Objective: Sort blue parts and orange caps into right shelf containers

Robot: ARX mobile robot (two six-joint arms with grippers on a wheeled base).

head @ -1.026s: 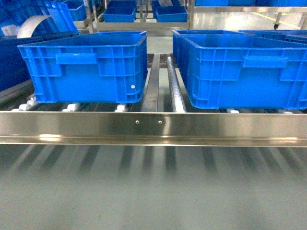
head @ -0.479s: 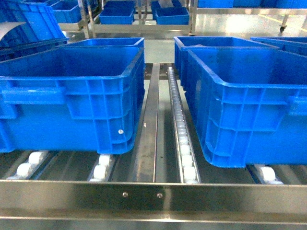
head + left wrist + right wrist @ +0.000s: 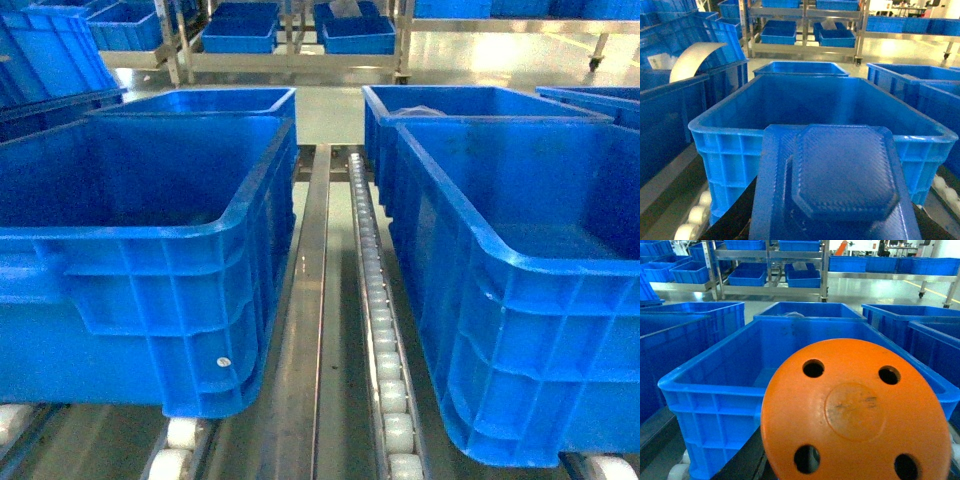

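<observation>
On my left wrist view a blue part [image 3: 840,185], a flat octagon-topped plastic piece, fills the foreground just short of the left crate [image 3: 815,125]; it looks stiff and light, best held by its edges. On the right, the orange cap [image 3: 857,412], a smooth holed disc, hangs before the right crate [image 3: 805,350], likely slippery. Each hand most likely grips its piece.
</observation>
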